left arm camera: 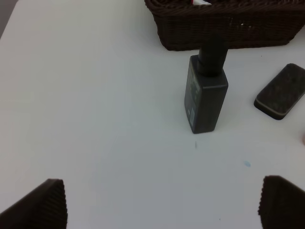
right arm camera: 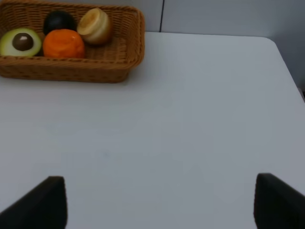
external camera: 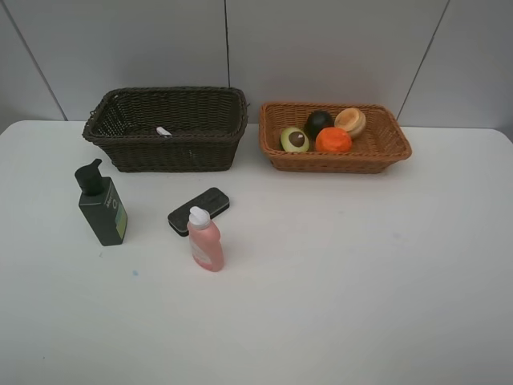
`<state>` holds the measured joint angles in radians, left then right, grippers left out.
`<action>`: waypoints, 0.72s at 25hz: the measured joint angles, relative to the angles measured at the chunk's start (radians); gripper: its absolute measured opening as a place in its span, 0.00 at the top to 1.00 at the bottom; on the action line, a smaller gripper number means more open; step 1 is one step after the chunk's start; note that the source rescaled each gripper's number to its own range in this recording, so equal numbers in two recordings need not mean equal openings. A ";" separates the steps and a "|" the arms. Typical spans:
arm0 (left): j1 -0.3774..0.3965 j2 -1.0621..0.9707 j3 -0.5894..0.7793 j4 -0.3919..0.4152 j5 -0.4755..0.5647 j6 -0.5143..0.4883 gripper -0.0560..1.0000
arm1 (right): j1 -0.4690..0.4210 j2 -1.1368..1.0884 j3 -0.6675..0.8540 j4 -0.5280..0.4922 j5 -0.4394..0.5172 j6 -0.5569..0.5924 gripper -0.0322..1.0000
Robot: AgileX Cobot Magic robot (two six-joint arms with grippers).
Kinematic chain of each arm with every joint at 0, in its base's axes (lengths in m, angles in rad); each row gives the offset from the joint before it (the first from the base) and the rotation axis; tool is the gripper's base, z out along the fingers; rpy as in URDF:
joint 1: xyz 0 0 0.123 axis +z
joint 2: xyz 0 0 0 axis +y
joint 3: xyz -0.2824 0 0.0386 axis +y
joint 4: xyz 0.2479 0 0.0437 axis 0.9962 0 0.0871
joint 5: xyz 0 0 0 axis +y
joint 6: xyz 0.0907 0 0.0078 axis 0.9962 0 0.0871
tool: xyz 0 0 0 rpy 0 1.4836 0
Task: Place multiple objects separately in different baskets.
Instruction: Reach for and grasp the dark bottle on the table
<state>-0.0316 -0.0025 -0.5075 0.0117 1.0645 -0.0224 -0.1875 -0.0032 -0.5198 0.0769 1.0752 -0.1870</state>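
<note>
The light orange-tan basket (external camera: 385, 152) holds the orange (external camera: 333, 140), halved avocado (external camera: 294, 139), dark mangosteen (external camera: 318, 122) and tan round fruit (external camera: 350, 121); these also show in the right wrist view (right arm camera: 63, 44). The dark brown basket (external camera: 120, 148) holds the white pink-tipped marker (external camera: 163, 131). On the table stand the dark green pump bottle (external camera: 101, 204), the pink white-capped bottle (external camera: 205, 239) and the black flat device (external camera: 199, 211). My left gripper (left arm camera: 162, 202) is open and empty, short of the pump bottle (left arm camera: 206, 93). My right gripper (right arm camera: 159, 200) is open and empty over bare table.
The white table (external camera: 361, 273) runs to a grey wall behind the baskets. Its right edge shows in the right wrist view (right arm camera: 286, 62). Neither arm shows in the exterior high view.
</note>
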 joint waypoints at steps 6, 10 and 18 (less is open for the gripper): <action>0.000 0.000 0.000 0.000 0.000 0.000 0.00 | -0.004 0.000 0.000 -0.004 0.000 0.000 0.01; 0.000 0.000 0.000 0.000 0.000 0.000 0.00 | -0.004 0.000 0.000 -0.004 0.000 0.000 0.01; 0.000 0.000 0.000 0.000 0.000 0.000 0.00 | -0.004 0.000 0.000 -0.007 0.000 0.001 0.01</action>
<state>-0.0316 -0.0025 -0.5075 0.0117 1.0645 -0.0224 -0.1915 -0.0032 -0.5198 0.0698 1.0752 -0.1861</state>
